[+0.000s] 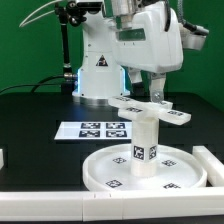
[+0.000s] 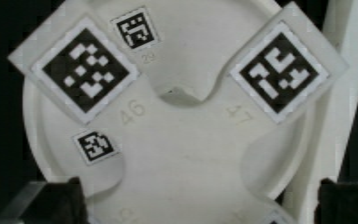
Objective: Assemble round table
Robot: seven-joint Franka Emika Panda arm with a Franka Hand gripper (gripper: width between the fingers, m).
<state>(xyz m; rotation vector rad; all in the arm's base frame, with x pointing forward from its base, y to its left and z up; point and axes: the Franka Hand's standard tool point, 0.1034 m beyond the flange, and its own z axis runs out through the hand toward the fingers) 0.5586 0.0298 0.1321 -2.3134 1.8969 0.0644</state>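
Exterior view first, from the front of the black counter backwards. Nearest lies a long white rail, and just behind it the large rimmed round disc, flat on the counter toward the exterior view's right, with small square tags on its floor. Another long white rail lies just beside the disc on that same side. The short thick post stands upright in the middle of the disc and carries a tag on its side. The cross-shaped piece sits on top of the post, its arms reaching out level to either side.

Directly above the cross hangs the hand, pointing straight down, close over the piece. Whether its tips touch the cross cannot be told here.

Behind the disc, toward the exterior view's left, the marker board lies flat on the counter. Farthest back stands the arm's white base before a green wall.

In the wrist view, two big tags on the cross-shaped piece fill the upper part. The dark fingertips stand far apart at opposite corners, so the hand is spread wide and grips nothing.
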